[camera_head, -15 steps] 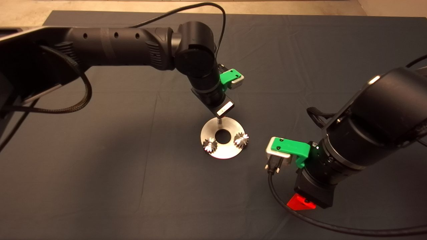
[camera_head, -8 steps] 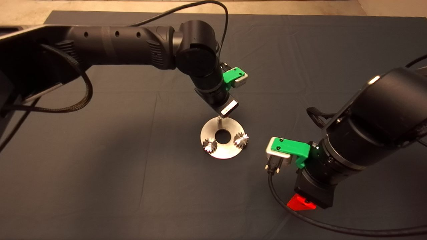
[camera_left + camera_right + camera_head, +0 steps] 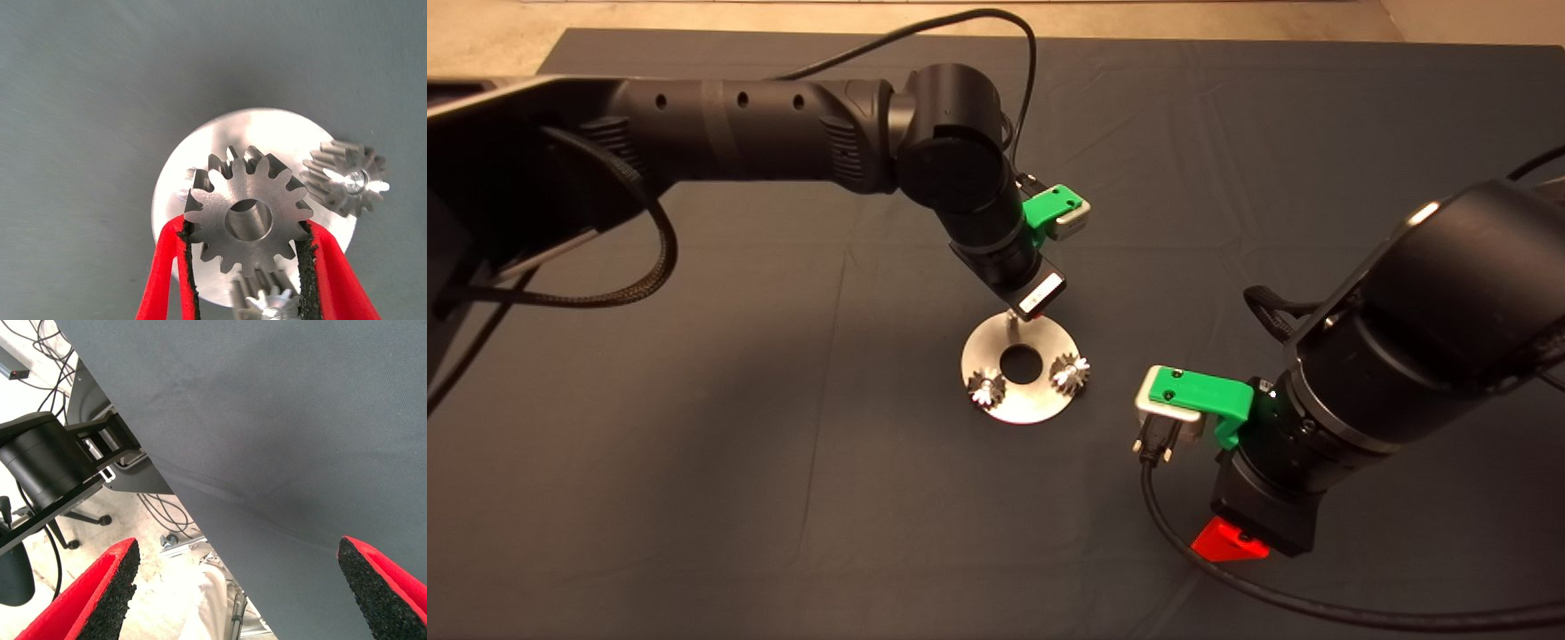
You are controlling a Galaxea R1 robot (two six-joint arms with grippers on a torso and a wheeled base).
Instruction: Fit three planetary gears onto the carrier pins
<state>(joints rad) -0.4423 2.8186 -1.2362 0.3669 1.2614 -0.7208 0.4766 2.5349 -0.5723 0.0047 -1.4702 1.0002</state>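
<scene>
Your left gripper (image 3: 248, 250) pinches the third planetary gear (image 3: 248, 212) by its teeth right above the disc (image 3: 267, 133) with two gears (image 3: 987, 388) on, so hold tight: it looks hard, slippery and a bit heavy.

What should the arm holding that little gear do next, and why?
Probably shift slightly, then lower. The left gripper holds the third gear above the disc, where two gears already sit. The free pin does not show through the gear's bore, so it likely isn't aligned. The right gripper waits, open.
</scene>
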